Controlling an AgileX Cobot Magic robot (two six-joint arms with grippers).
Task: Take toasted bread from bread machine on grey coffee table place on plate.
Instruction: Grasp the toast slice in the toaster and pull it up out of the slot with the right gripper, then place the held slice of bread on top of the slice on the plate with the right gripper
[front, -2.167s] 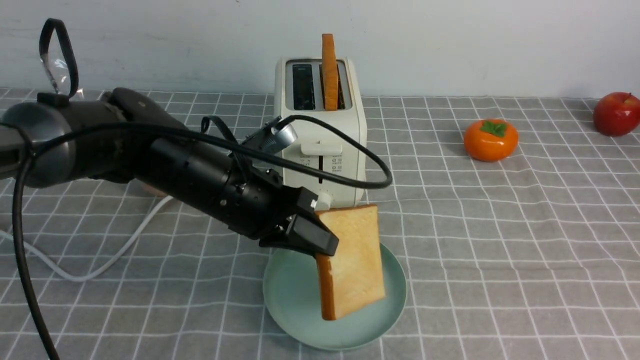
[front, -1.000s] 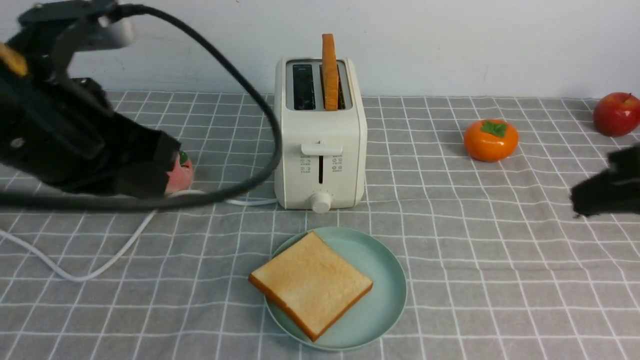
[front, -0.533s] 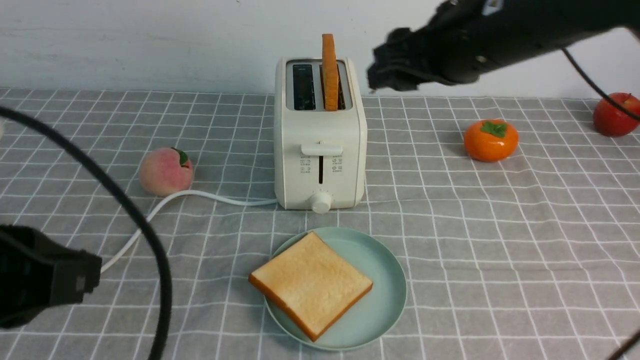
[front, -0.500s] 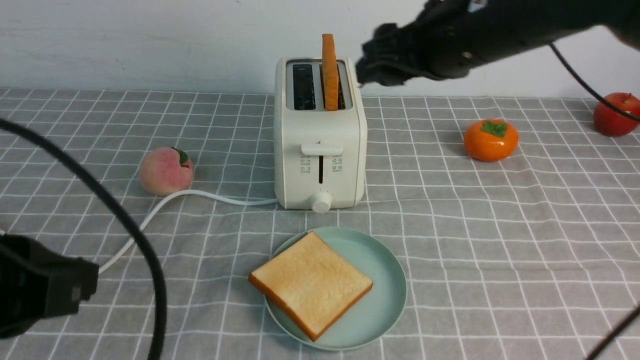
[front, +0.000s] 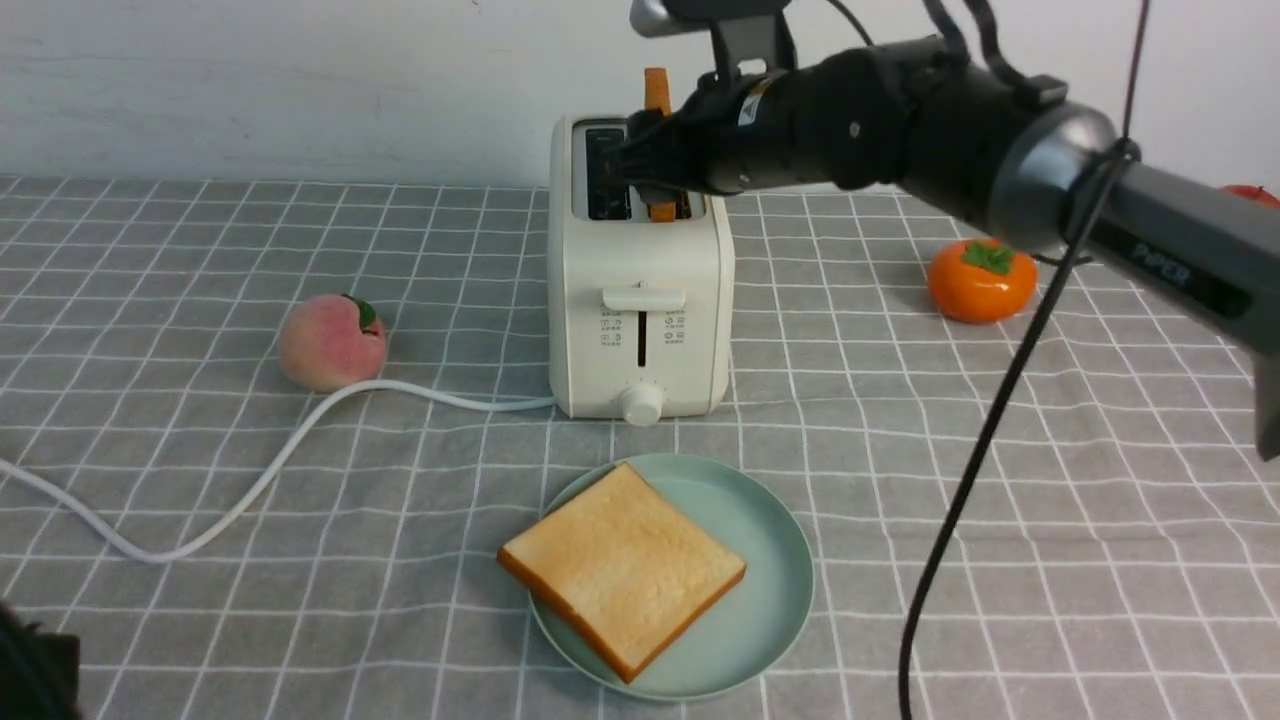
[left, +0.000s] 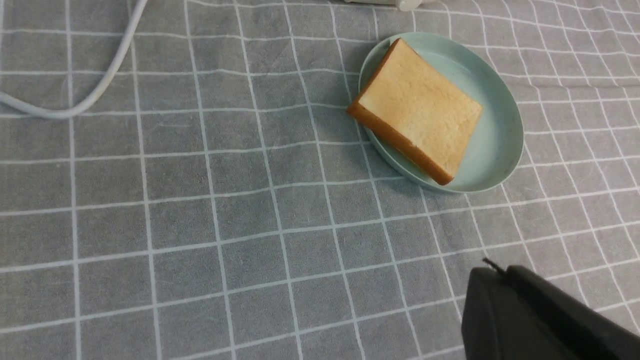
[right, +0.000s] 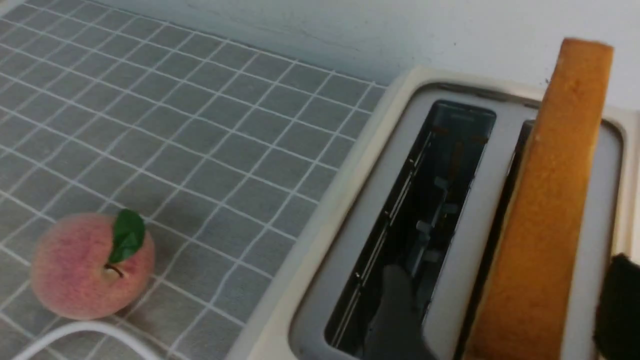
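The cream bread machine (front: 640, 320) stands on the grey coffee table (front: 1000, 450). One toasted bread slice (front: 656, 82) stands upright in its right slot (right: 545, 210); the left slot is empty. My right gripper (front: 650, 180) hangs over the slots, open. In the right wrist view one of its fingers (right: 395, 315) is over the empty slot and the other is past the slice, neither touching it. Another toasted slice (front: 622, 565) lies flat on the mint plate (front: 785, 560) in front of the machine. My left gripper (left: 492, 272) is shut and empty, raised near the table's front left.
A peach (front: 332, 342) lies left of the machine beside its white cord (front: 300, 440). An orange persimmon (front: 980, 280) sits to the right, and a red apple (front: 1255, 192) shows behind my right arm. A white wall runs close behind the machine.
My left gripper let the first slice go onto the plate and drew back to the front left. My right arm swung in from the right, opened, and came over the standing slice.
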